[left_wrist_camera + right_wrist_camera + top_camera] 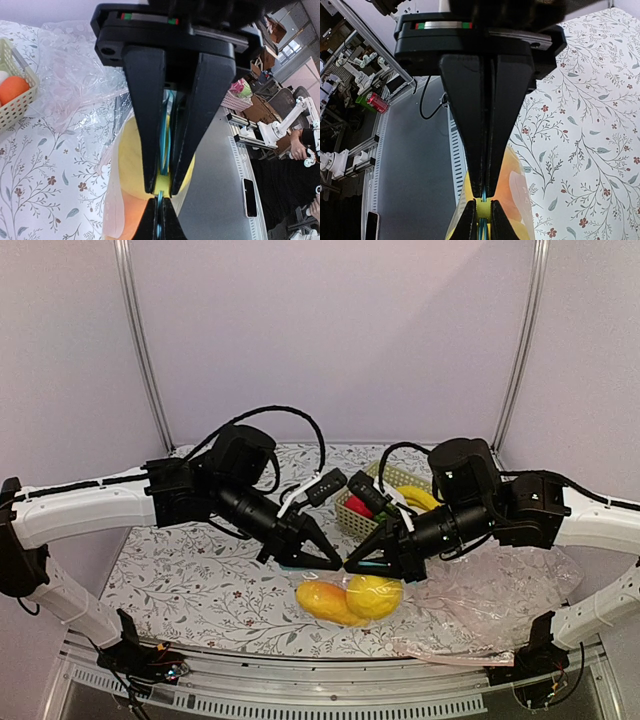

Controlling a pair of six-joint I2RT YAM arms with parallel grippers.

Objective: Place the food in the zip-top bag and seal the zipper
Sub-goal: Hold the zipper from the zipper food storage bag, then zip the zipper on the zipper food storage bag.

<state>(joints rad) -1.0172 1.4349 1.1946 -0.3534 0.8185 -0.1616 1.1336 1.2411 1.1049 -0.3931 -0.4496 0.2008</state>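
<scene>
The zip-top bag (347, 585) hangs just over the table's front middle. The rounded yellow fruit (376, 595) and the longer orange-yellow fruit (323, 601) are inside it. My left gripper (337, 566) and my right gripper (350, 566) meet tip to tip at the bag's top, each shut on the light blue zipper. In the left wrist view my left gripper (162, 190) clamps the zipper (167, 130), with the yellow fruit (129, 160) below. In the right wrist view my right gripper (484, 194) clamps the zipper (482, 229) above the orange-yellow fruit (512, 185).
A cream basket (352, 515) with red, green and banana-shaped toy fruits stands at the back middle, behind the grippers. A large pinkish clear plastic sheet (500, 600) lies crumpled at the front right. The basket (15, 102) and the sheet (80, 75) also show in the left wrist view.
</scene>
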